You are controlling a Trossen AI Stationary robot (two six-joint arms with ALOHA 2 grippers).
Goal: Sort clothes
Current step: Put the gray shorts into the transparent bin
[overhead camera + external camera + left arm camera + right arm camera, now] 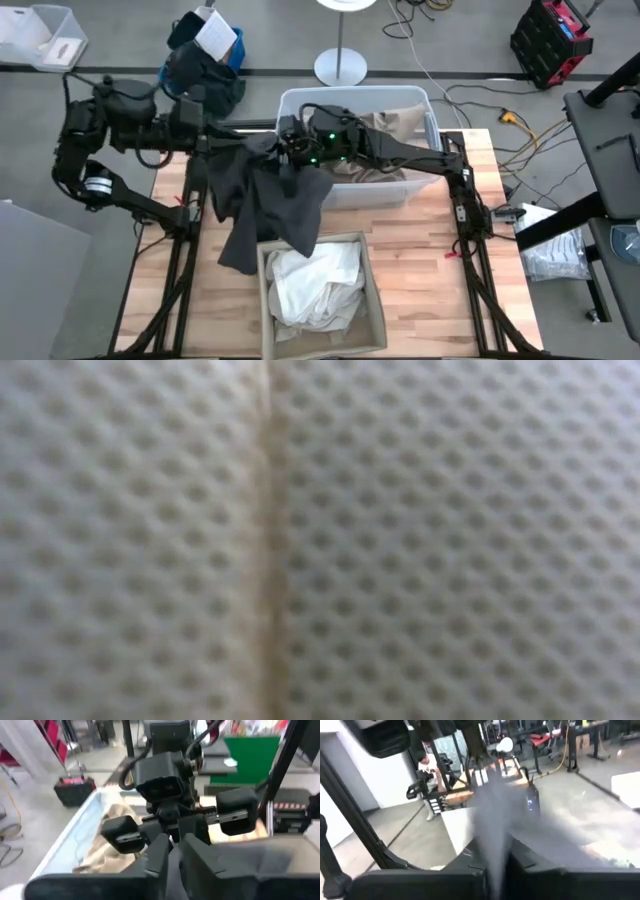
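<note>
A dark grey garment point(270, 205) hangs between my two grippers above the table's far half. Its lower end drapes over the rim of the beige fabric bin point(375, 300), which holds white clothes point(315, 285). My left gripper point(225, 143) is shut on the garment's left upper part, and my right gripper point(287, 150) on its right upper part. The two grippers face each other closely. A tan khaki piece point(395, 125) lies in the white plastic bin point(300, 100) at the far edge. The low view shows only a pale mesh fabric point(320, 540). My left gripper pinches the garment's upper edge point(172, 870) between its two fingers, coming level from the table's left. The cloth runs on toward the right gripper and hangs below. My right gripper pinches a bunched part of the garment's top point(492, 835) between its two fingers, coming from the table's right. The cloth hangs slack below, its lower end on the fabric bin.
A dark bag with a white paper point(205, 50) sits on the floor beyond the table's far left corner. A lamp base point(340, 65) stands behind the white bin. Bare wood point(440, 270) shows to the right of the fabric bin.
</note>
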